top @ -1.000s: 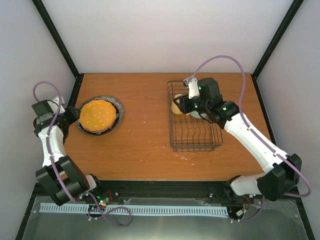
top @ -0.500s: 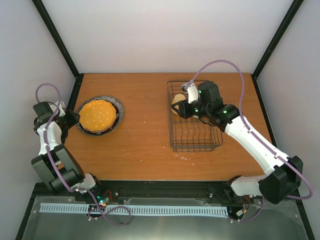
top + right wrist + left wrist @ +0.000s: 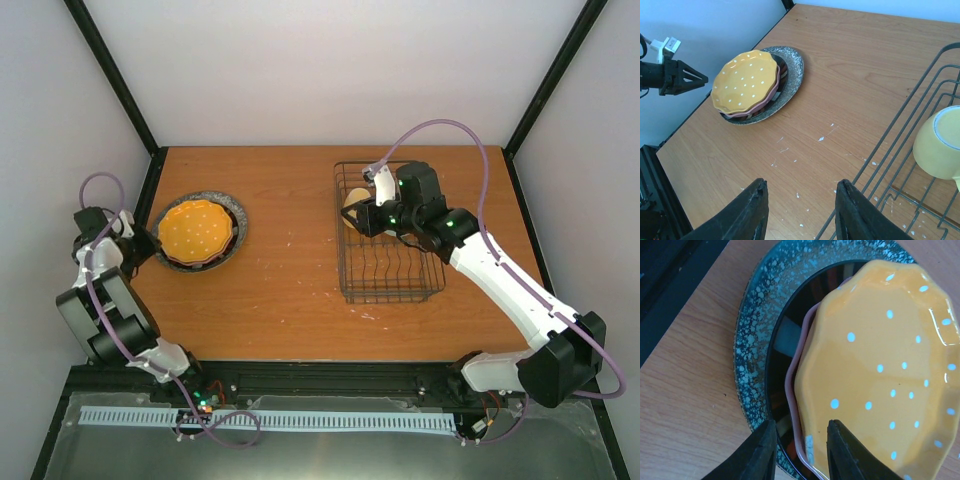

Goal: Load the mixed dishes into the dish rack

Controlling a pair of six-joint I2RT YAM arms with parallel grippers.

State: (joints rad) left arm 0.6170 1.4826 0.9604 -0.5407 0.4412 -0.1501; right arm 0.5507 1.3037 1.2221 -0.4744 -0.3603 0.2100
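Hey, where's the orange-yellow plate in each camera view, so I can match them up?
Top external: the orange-yellow plate sits left of centre.
Left wrist: the plate fills the right half, close up.
Right wrist: the plate lies upper left.
Shared landmark: the grey speckled plate under it, its rim showing in all three views.

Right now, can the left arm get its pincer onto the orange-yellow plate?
Likely yes. The left pincer sits just off the rim of the orange-yellow plate, jaws apart, with nothing blocking the way. That plate lies on top, its edge exposed. The maroon-pink plate just beneath could get caught too.
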